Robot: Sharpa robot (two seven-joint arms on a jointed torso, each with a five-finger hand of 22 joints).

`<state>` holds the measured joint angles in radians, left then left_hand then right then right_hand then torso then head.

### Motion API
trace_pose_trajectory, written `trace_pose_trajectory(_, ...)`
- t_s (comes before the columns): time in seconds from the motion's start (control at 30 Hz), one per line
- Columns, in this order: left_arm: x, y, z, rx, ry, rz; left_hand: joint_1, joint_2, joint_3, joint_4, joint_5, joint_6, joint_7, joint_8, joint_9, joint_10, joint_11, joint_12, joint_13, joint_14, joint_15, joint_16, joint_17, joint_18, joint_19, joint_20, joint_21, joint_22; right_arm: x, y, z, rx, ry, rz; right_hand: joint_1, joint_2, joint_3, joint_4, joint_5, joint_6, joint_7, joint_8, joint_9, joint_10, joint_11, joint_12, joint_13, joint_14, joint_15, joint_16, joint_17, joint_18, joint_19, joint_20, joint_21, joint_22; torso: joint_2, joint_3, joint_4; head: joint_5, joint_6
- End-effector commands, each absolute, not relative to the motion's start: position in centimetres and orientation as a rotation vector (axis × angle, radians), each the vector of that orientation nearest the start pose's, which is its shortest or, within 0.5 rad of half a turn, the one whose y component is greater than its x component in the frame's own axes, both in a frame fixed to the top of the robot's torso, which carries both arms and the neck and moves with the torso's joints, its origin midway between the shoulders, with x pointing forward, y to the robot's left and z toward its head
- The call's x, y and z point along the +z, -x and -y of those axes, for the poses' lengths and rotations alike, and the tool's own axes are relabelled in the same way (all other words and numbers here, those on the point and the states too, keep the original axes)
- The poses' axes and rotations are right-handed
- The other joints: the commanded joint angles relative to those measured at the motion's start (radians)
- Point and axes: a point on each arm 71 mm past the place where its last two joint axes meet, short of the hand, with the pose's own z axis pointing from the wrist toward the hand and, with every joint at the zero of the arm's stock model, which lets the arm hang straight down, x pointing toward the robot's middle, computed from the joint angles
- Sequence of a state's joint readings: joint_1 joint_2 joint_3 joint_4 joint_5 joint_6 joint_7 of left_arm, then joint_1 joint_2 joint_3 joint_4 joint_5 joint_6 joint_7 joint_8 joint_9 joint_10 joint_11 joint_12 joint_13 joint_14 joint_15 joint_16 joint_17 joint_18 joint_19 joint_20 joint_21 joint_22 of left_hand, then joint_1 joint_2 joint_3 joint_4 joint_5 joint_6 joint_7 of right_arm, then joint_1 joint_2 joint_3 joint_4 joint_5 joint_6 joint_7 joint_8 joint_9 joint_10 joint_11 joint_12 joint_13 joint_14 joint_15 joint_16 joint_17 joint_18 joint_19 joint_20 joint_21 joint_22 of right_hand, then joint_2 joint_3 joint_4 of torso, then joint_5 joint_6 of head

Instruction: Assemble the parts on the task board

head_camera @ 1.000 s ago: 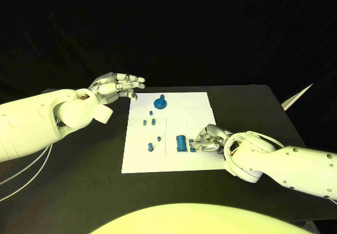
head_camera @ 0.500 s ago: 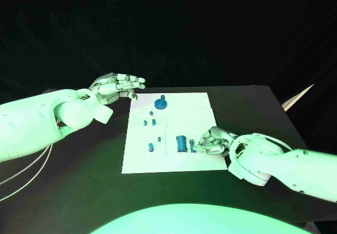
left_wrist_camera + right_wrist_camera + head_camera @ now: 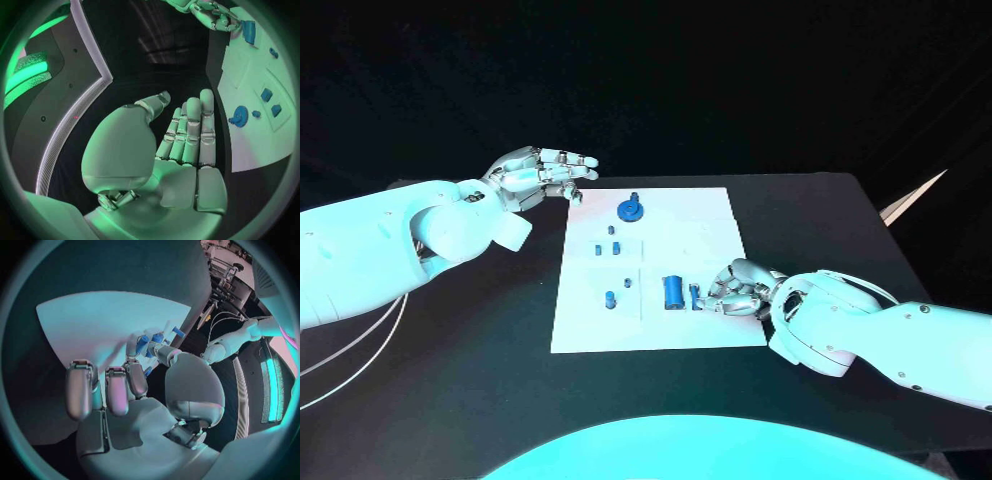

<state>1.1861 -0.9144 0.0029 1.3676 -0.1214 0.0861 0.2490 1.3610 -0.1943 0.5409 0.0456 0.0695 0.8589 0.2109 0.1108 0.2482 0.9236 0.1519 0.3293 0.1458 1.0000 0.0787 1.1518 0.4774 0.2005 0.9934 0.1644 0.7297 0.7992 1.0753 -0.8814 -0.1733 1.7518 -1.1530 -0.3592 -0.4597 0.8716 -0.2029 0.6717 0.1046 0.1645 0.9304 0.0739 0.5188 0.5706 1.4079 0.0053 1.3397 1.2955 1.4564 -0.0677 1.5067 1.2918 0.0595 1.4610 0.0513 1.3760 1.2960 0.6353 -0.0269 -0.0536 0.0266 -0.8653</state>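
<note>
The task board (image 3: 689, 240) lies flat on the black surface (image 3: 473, 340), its long axis running away from the robot. Small blue parts (image 3: 610, 250) sit on it, a blue cylinder (image 3: 674, 291) lying lengthwise. The right hand (image 3: 736, 287) hovers at the board's right edge, fingers (image 3: 718, 298) curled beside the cylinder; whether they grip anything is unclear. The left hand (image 3: 538, 175) hovers off the board's far left corner, fingers apart, holding nothing.

No text, label, brand, number or sign is showing readable anywhere: the white task board (image 3: 689, 240) is carrying only faint printed outlines, and the blue parts (image 3: 674, 291) are bearing no writing.
</note>
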Motion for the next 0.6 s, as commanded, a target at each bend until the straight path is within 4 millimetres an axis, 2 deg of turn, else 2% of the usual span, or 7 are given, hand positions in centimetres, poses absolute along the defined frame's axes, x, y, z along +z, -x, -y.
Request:
trace_pose_trajectory(0.03, -18.51, -50.49, -27.15, -1.602, 1.016, -1.666, -0.001, 0.01, -0.02, 0.008, -0.001, -0.01, 0.007, 0.017, -0.011, -0.024, 0.002, 0.014, -0.011, -0.007, -0.002, -0.008, -0.009, -0.017, 0.002, 0.002, -0.011, -0.01, -28.07, -39.06, 17.68, 0.588, -0.294, -2.132, 0.015, -0.017, -0.033, -0.008, -0.01, 0.008, -0.001, 0.016, 0.002, 0.024, -0.007, -0.006, 0.092, 0.088, 0.0, 0.009, 0.147, -0.023, 0.061, -0.013, 0.001, 0.221, 0.0, -0.0001, -0.0002, 0.002, -0.001)
trace_pose_trajectory(0.2, -18.52, -50.49, -27.14, -1.602, 1.016, -1.666, -0.001, 0.01, -0.02, 0.008, -0.001, -0.01, 0.007, 0.017, -0.011, -0.024, 0.002, 0.014, -0.011, -0.007, -0.002, -0.008, -0.009, -0.017, 0.002, 0.002, -0.011, -0.01, -28.18, -39.47, 17.72, 0.57, -0.298, -2.115, 0.021, -0.013, -0.034, -0.011, -0.011, 0.009, -0.001, 0.016, 0.002, 0.024, -0.008, -0.006, 0.092, 0.088, 0.0, 0.009, 0.147, -0.023, 0.061, -0.013, 0.001, 0.221, -0.001, -0.0008, -0.0002, 0.001, -0.001)
trace_pose_trajectory(0.37, -18.52, -50.49, -27.06, -1.603, 1.015, -1.667, -0.001, 0.01, -0.02, 0.008, -0.001, -0.01, 0.007, 0.017, -0.011, -0.024, 0.002, 0.014, -0.011, -0.007, -0.002, -0.008, -0.009, -0.017, 0.002, 0.002, -0.011, -0.01, -28.25, -39.77, 17.92, 0.554, -0.299, -2.102, 0.021, -0.004, -0.035, -0.008, -0.01, 0.01, -0.001, 0.016, 0.002, 0.024, -0.008, -0.005, 0.093, 0.089, 0.0, 0.009, 0.148, -0.023, 0.061, -0.013, 0.003, 0.222, 0.002, 0.0008, 0.0031, 0.002, -0.002)
trace_pose_trajectory(0.5, -18.52, -50.49, -27.07, -1.603, 1.015, -1.667, -0.001, 0.01, -0.02, 0.008, -0.001, -0.01, 0.007, 0.017, -0.011, -0.024, 0.002, 0.014, -0.011, -0.007, -0.002, -0.008, -0.009, -0.017, 0.002, 0.002, -0.011, -0.01, -28.32, -39.84, 17.66, 0.555, -0.291, -2.108, 0.022, -0.004, -0.036, -0.008, -0.01, 0.01, -0.001, 0.016, 0.002, 0.025, -0.008, -0.004, 0.093, 0.089, 0.0, 0.009, 0.148, -0.023, 0.062, -0.013, 0.004, 0.222, 0.001, -0.0006, 0.0013, 0.002, -0.004)
trace_pose_trajectory(0.6, -18.52, -50.49, -27.08, -1.602, 1.015, -1.667, -0.001, 0.01, -0.02, 0.008, -0.001, -0.01, 0.007, 0.017, -0.011, -0.024, 0.002, 0.014, -0.011, -0.007, -0.002, -0.008, -0.009, -0.017, 0.002, 0.002, -0.011, -0.01, -28.38, -39.88, 17.49, 0.556, -0.286, -2.112, 0.024, -0.006, -0.037, -0.01, -0.01, 0.011, -0.002, 0.016, 0.002, 0.025, -0.008, -0.005, 0.093, 0.089, 0.0, 0.009, 0.148, -0.023, 0.062, -0.013, 0.004, 0.222, 0.001, 0.0002, 0.0008, 0.004, -0.005)
